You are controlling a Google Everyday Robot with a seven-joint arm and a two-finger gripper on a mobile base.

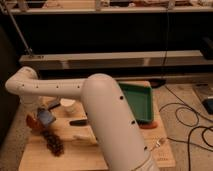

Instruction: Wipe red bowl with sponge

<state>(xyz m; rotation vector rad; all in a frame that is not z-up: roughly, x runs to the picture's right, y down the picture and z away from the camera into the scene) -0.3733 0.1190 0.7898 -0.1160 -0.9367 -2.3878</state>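
Sponge [46, 117], light blue, sits clenched in the hand [44, 116] at the counter's [95, 157] left edge, pressed into what looks like the red bowl [33, 122], its blue face plainly visible. Green tray [142, 100] lies well apart to the right; a white cup [67, 105] stands near.

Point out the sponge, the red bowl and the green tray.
sponge [46, 117], camera view, its blue face, at the hand [44, 113].
red bowl [32, 122], camera view, visible rim.
green tray [142, 102], camera view, bare floor.
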